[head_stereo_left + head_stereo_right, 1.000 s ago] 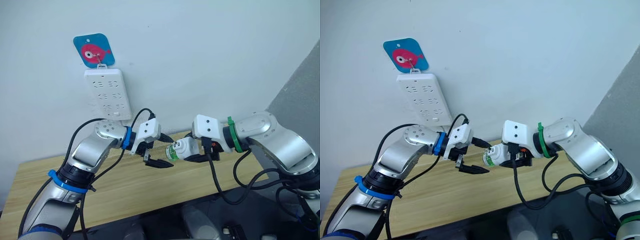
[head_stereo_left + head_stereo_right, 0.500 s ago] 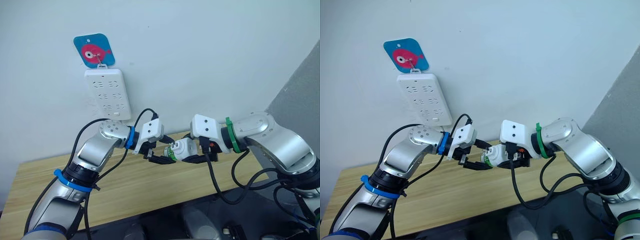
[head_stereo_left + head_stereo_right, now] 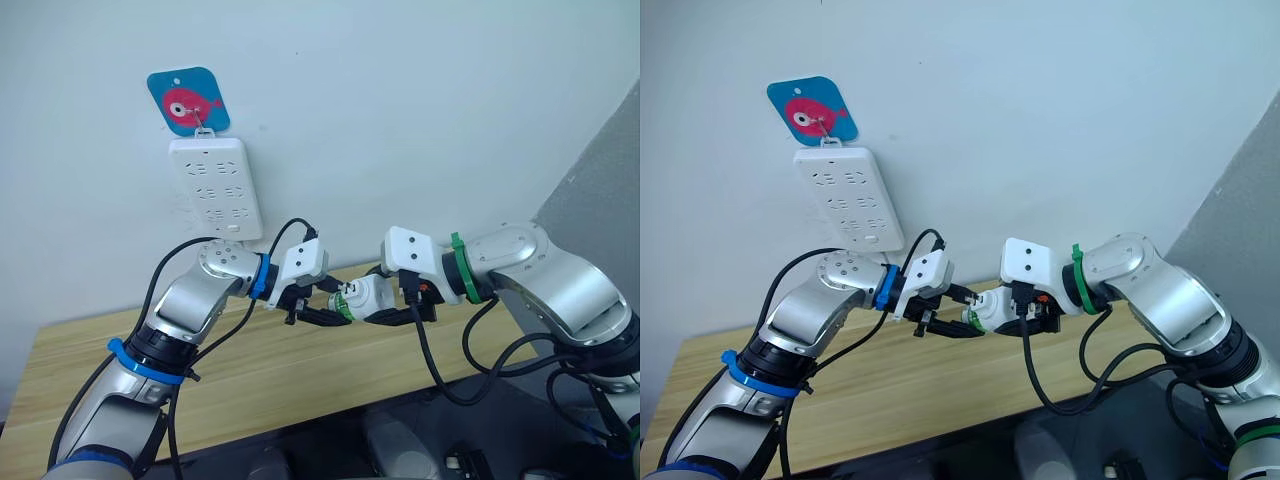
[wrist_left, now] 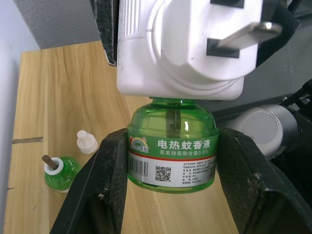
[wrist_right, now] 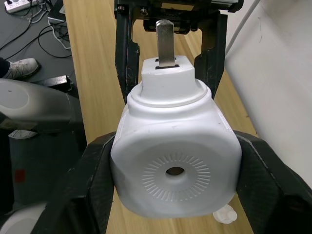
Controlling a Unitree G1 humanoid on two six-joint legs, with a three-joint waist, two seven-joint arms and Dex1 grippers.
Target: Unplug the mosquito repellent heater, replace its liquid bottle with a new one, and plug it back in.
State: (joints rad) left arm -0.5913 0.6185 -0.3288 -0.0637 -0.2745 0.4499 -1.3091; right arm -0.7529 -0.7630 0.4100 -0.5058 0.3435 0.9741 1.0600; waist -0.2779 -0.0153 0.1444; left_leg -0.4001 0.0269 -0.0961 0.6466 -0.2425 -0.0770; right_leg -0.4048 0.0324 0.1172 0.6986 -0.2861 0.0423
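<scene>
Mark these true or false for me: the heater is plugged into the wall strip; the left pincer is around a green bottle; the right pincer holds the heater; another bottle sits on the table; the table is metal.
1. The heater is plugged into the power strip. False: it is held in the air between the two arms, prongs bare.
2. The left pincer is around the green bottle under the heater. True.
3. The right pincer holds the heater. True.
4. A second green bottle stands on the table, a white cap beside it. True.
5. The table is metal. False: it is light wood.
</scene>
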